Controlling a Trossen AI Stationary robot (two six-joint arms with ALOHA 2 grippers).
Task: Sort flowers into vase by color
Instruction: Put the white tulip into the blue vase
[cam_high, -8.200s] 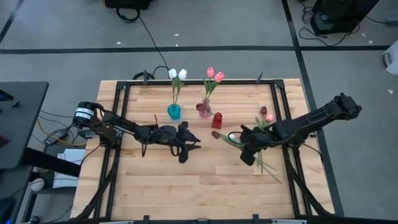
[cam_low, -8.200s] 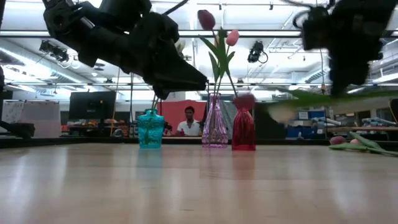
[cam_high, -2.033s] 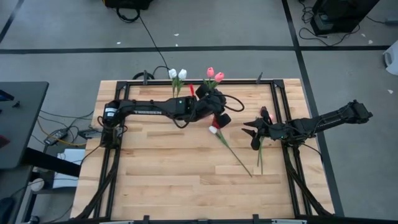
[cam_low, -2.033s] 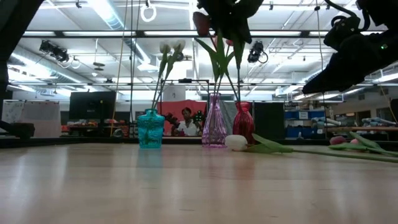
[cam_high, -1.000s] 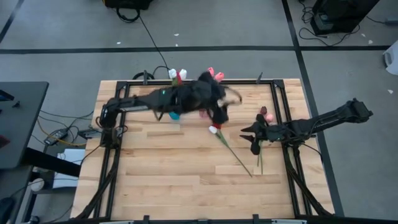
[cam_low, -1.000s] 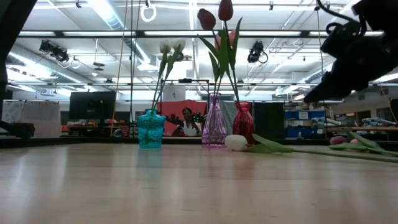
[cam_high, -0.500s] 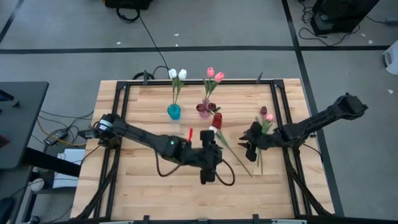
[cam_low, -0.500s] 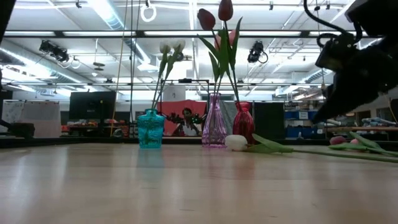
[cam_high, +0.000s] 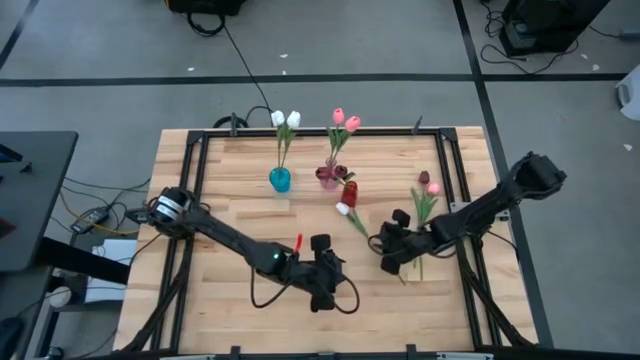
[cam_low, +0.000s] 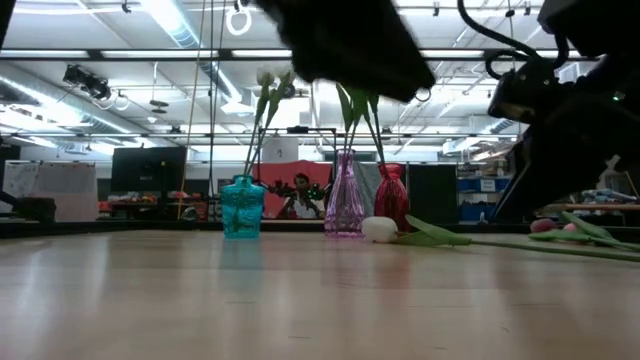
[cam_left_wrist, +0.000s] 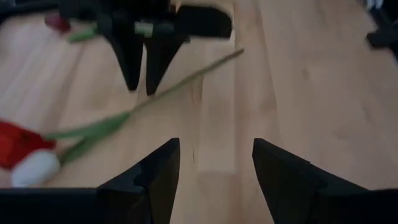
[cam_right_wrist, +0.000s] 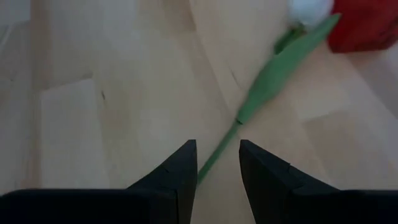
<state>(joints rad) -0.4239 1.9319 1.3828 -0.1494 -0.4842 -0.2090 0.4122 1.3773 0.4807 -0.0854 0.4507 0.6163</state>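
White tulip (cam_high: 342, 208): soft head, thin green stem, broad leaf; lay flat on the pale wood-plank table (cam_high: 220, 310), head just beside the red vase (cam_high: 349, 190). Right gripper (cam_high: 384, 256): dark tapered fingers apart, straddling the stem's end. Left gripper (cam_high: 322, 296): fingers apart, empty, near the stem's end.

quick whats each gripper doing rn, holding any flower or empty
Left gripper: open, empty, over bare table near the front middle.
Right gripper: open, holding nothing, fingers straddling the stem of the white tulip lying on the table.
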